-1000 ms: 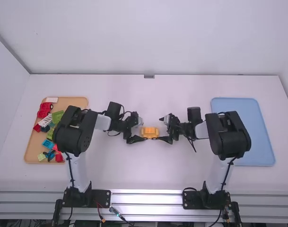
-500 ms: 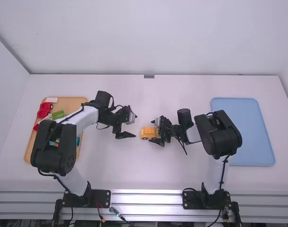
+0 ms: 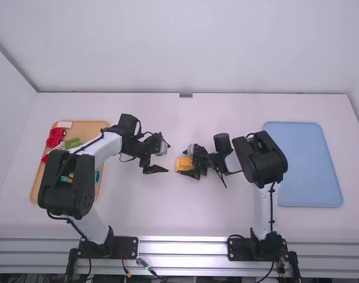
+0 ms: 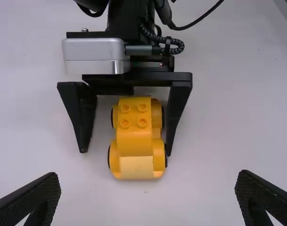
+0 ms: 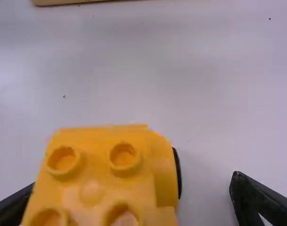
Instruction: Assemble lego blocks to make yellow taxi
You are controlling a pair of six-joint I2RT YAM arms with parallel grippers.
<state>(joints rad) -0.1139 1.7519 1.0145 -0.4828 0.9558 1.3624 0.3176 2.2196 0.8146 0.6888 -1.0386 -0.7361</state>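
In the high view, the left gripper [image 3: 168,158] is now standing wide and empty left of centre, having backed away from the yellow car [image 4: 135,141], while the right gripper [image 4: 126,152] is sliding farther over it from the right. That claw is straddling the car with its fingers spread, one lying close to its side, not yet clamping. The two-handed pressing is probably ending and a one-handed grip is likely coming. The car is sitting upright near the middle of the high view, on the white table [image 3: 155,206], showing rounded yellow fenders, black wheels [image 5: 178,172], a paler end face and four round studs [image 4: 143,108] on its raised block.
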